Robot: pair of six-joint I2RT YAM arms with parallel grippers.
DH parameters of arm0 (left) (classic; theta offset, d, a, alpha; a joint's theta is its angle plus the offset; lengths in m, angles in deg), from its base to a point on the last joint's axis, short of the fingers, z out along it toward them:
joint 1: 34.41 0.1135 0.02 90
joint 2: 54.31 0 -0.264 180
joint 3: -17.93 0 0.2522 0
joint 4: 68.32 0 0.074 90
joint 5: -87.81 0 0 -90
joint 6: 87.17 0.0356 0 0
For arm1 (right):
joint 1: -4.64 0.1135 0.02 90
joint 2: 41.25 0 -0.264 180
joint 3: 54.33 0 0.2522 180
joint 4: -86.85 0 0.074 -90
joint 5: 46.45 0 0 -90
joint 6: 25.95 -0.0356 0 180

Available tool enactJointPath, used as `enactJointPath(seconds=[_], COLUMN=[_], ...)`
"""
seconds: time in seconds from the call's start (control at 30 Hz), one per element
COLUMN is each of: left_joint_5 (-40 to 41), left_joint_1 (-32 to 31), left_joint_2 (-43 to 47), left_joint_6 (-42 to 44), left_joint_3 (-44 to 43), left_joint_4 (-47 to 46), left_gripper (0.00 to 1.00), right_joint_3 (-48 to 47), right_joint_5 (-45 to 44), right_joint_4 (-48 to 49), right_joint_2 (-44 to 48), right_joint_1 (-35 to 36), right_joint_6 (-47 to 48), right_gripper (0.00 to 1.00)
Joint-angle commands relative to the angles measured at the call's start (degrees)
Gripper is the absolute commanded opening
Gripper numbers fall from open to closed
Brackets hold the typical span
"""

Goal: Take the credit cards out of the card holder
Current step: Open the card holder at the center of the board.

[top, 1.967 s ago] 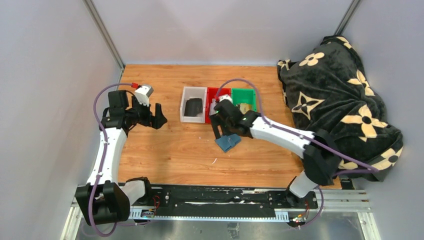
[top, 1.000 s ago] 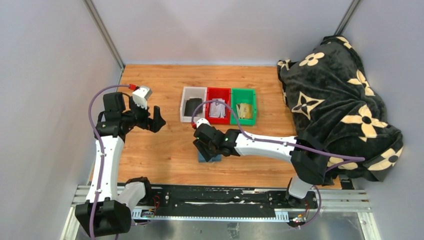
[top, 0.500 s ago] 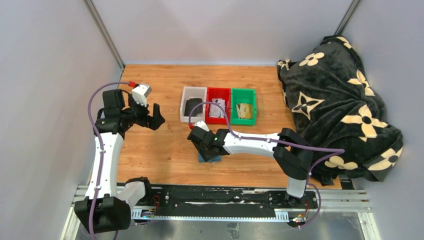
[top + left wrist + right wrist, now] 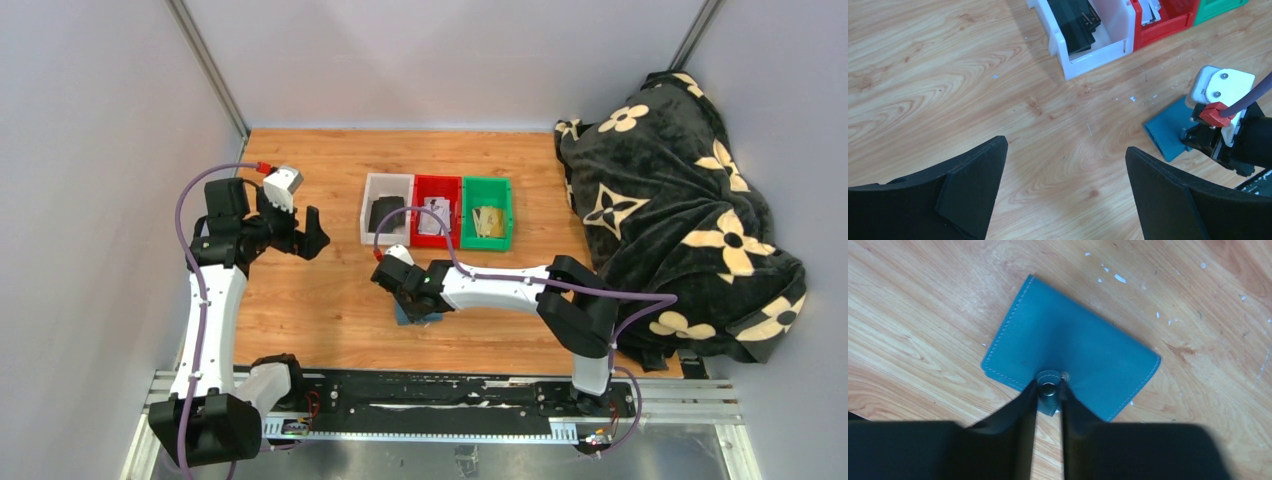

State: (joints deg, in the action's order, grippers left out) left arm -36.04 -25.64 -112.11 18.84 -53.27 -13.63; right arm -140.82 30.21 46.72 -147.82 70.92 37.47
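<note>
Two arms, two different roles as I read it. The right gripper (image 4: pixel 1049 385) has its fingers pinched nearly together on the snap tab (image 4: pixel 1049 389) at the near edge of the card holder (image 4: pixel 1073 355), which lies flat and folded shut on the table (image 4: pixel 330 300), in front of the row of bins and close to the arms' bases. I take that narrow grip on the tab as the way to pop the fastener and peel the flap up, since the closed cover offers no other edge to catch. The left gripper (image 4: pixel 310 235) hangs off to the left with its fingers spread wide and nothing between them, well apart from the holder. From there it can come in to pin the holder down or pull a card once the flap is up. No credit cards show, so I judge them tucked inside the folded cover. The white bin (image 4: pixel 1098 47) holds something dark and flat that I cannot identify, with the red bin (image 4: pixel 1168 25) and the green bin (image 4: pixel 487 240) beside it. My worry is that lifting the tab may drag the whole light holder up instead of opening it.
</note>
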Motion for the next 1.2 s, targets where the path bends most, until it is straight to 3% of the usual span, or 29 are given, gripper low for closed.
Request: enactJointPath(seconds=[0.0, 0.07, 0.1, 0.47, 0.87, 1.17], left_joint_5=[-0.1, -0.2, -0.6, -7.4, -19.9, -21.8], left_joint_1=[0.1, 0.1, 0.1, 0.1, -0.3, -8.1], left_joint_2=[0.3, 0.3, 0.3, -0.3, 4.4, 6.8], left_joint_6=[-0.1, -0.2, -0.3, -2.3, 12.8, 14.9], left_joint_3=[-0.5, -0.1, 0.1, 4.6, 7.2, 6.0], left_joint_4=[0.8, 0.7, 0.7, -0.1, 5.5, 7.7], left_gripper=[1.0, 1.0, 1.0, 1.0, 0.99, 0.96], right_joint_3=[1.3, 1.7, 1.9, 0.5, -3.5, -10.3], right_joint_5=[0.1, 0.0, -0.1, 11.6, 26.6, 31.9], right_joint_4=[0.1, 0.5, 0.9, 7.3, 7.8, 9.7], right_joint_2=[-3.9, -3.2, -2.6, 9.9, 17.3, 18.9], right_joint_1=[0.6, 0.5, 0.6, -2.4, -9.6, -10.9], right_joint_6=[-1.0, -0.4, 0.3, 14.1, 12.9, 12.3], right_gripper=[0.15, 0.01, 0.0, 0.0, 0.0, 0.0])
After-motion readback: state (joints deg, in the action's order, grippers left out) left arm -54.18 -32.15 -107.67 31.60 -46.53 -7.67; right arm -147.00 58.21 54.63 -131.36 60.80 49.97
